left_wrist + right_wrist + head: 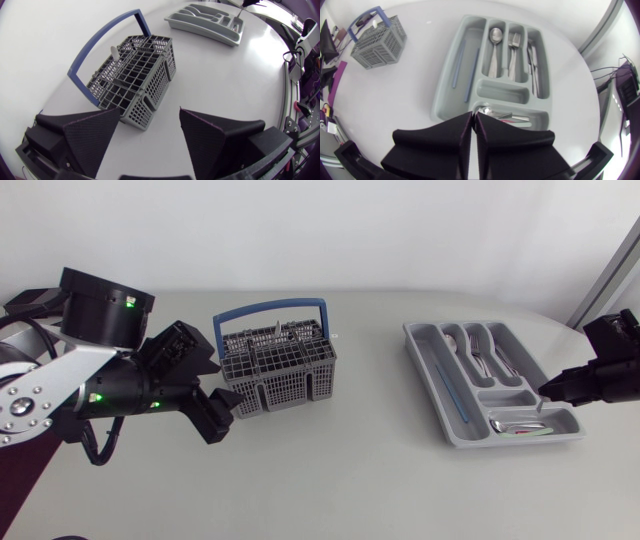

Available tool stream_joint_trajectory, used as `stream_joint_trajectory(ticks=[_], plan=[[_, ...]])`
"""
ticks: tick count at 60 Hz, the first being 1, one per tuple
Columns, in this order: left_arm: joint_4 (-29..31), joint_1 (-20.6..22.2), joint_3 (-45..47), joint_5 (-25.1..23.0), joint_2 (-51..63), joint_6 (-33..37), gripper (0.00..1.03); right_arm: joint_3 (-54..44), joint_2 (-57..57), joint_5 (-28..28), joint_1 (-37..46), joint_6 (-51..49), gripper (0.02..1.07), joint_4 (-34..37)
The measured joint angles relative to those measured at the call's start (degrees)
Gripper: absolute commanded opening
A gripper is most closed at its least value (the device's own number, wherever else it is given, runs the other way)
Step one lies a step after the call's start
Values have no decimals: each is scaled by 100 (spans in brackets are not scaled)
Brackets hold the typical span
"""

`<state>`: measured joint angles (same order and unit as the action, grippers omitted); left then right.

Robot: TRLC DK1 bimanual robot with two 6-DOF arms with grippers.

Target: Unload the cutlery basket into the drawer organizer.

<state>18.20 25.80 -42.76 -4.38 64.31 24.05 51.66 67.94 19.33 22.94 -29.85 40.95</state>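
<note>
Hovering beside the cutlery basket, left gripper's jaws apart, right gripper's together; I'd next lay the right gripper's piece in the organizer.

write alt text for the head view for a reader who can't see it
A blue-handled grey cutlery basket stands left of centre, with the open left gripper beside its corner. At right, a grey drawer organizer holds cutlery, and the right gripper sits over its end compartment.

Grey plastic basket, shiny metal cutlery
</note>
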Motion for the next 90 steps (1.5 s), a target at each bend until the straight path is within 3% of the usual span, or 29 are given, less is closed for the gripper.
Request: stream_joint_trajectory(ticks=[19,48,56,62,70,77,90], plan=[[37,37,-2,-2,2,0,98,-719,219,-874,173,44,8,-1604],[144,144,-4,44,46,0,98,-791,1499,-1110,229,284,10,-2498],[144,144,-4,44,61,0,98,-791,1665,-1152,219,354,39,-2577],[144,144,-4,46,61,0,98,-828,1731,-1132,166,372,54,-2575],[144,144,-4,66,61,0,98,-861,1714,-1060,111,372,61,-2553],[175,142,-9,66,61,0,98,-861,1534,-1027,55,372,74,-2430],[247,-55,-9,66,28,2,98,-850,804,-682,-201,391,89,-2004]])
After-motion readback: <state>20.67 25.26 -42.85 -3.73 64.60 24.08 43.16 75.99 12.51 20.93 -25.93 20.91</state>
